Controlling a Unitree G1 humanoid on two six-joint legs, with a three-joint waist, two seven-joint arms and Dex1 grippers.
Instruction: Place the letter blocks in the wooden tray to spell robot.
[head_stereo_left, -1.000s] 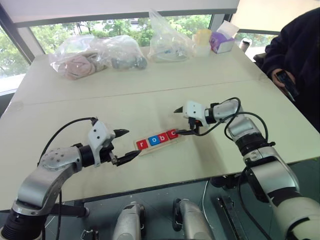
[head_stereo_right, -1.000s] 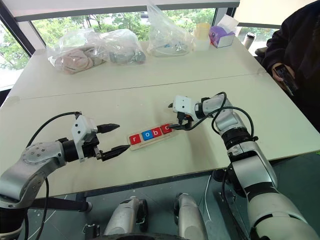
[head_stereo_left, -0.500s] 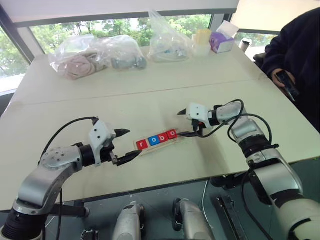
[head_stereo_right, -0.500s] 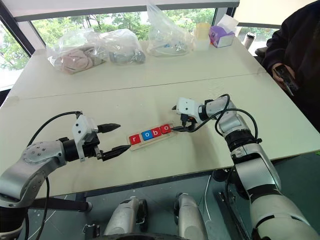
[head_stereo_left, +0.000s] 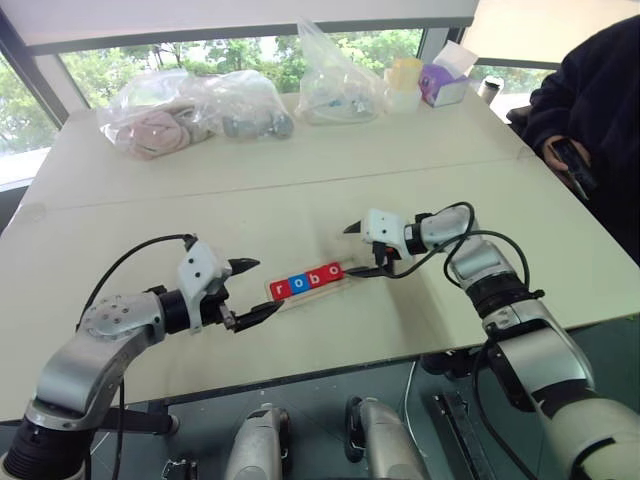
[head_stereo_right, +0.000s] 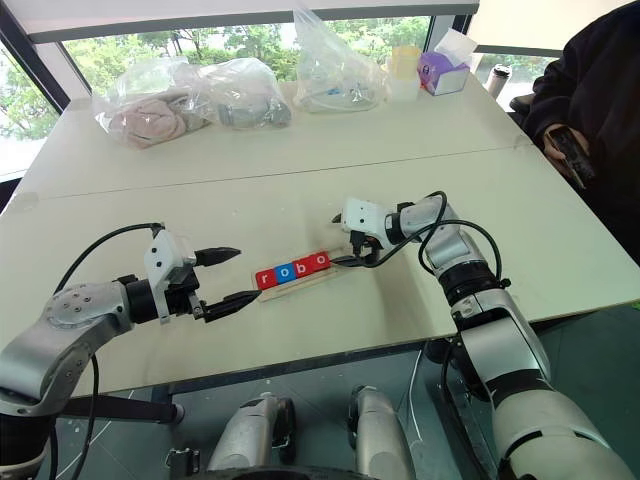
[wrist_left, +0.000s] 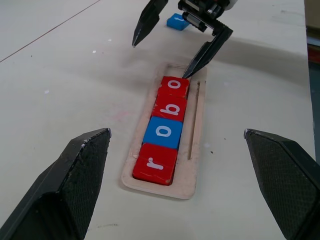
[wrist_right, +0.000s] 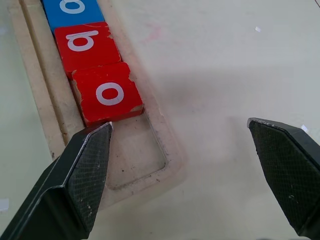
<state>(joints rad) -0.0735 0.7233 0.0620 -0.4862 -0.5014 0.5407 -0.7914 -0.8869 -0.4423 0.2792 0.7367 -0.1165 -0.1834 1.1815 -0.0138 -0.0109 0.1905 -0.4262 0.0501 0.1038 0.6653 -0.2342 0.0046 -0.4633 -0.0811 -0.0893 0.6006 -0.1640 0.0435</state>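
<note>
The right gripper (head_stereo_left: 358, 247) is spread wide and holds nothing; one fingertip (wrist_left: 192, 71) sits at the free end of the wooden tray (wrist_left: 196, 131), just beside the last red "o" block (wrist_left: 173, 86). In the tray, four letter blocks (wrist_left: 164, 131) lie in a row reading r, o, b, o, while a blue block (wrist_left: 177, 21) lies on the table (head_stereo_left: 300, 170) beyond the tray. The left gripper (head_stereo_left: 247, 290) is also spread and empty, near the tray's "r" end without touching it.
</note>
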